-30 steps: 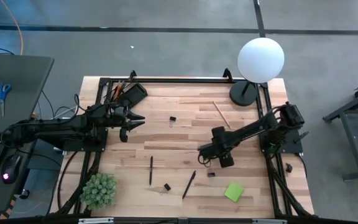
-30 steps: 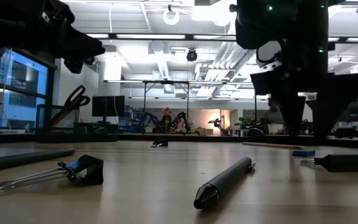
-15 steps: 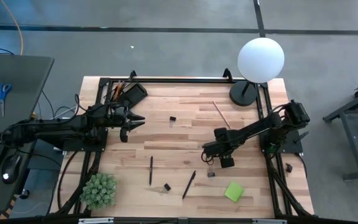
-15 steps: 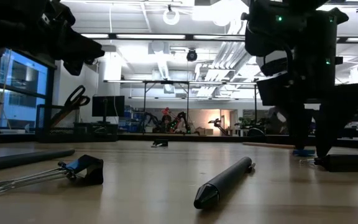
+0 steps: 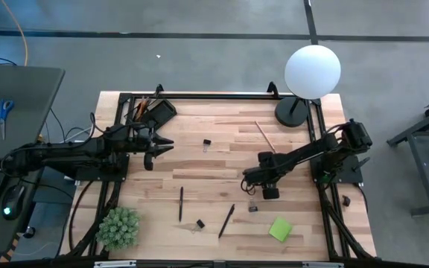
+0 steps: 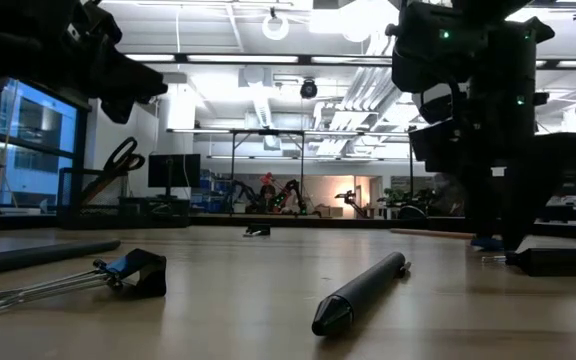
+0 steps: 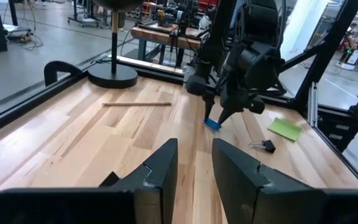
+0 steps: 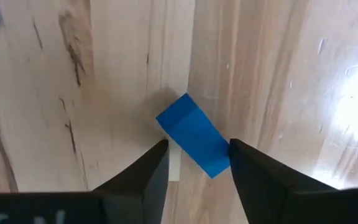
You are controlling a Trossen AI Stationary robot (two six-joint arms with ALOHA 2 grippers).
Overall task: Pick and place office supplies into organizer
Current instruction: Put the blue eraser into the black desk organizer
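Observation:
A blue eraser (image 8: pixel 194 142) lies flat on the wooden table (image 5: pixel 222 167), right of the middle. My right gripper (image 8: pixel 194 155) points down over it, open, one finger on either side; in the left wrist view the eraser (image 7: pixel 212 124) shows under my right gripper (image 7: pixel 219 118). The black organizer (image 5: pixel 159 112) sits at the far left corner with pencils (image 5: pixel 140 108) sticking out of it. My left gripper (image 5: pixel 159 145) hovers just in front of it, open by a narrow gap (image 7: pixel 194 162) and holding nothing. My right gripper comes at the eraser from above, pointing down, with its fingertips (image 8: pixel 160 149) close against two opposite sides of the eraser; I cannot tell whether they touch it. The eraser lies on the table, turned slantwise between the fingers.
Loose on the table are a wooden pencil (image 5: pixel 265 137), two black pens (image 5: pixel 181 203) (image 5: pixel 226 220), binder clips (image 5: pixel 207 143) (image 5: pixel 199 223) (image 5: pixel 253 208) and a green sticky pad (image 5: pixel 280 228). A globe lamp's base (image 5: pixel 293 112) stands far right, a spiky plant (image 5: pixel 118 227) near left.
My right gripper has come down over the blue eraser, shifting slightly toward the table's right edge, and its fingers have drawn closer together around it. The eraser has stayed where it lay.

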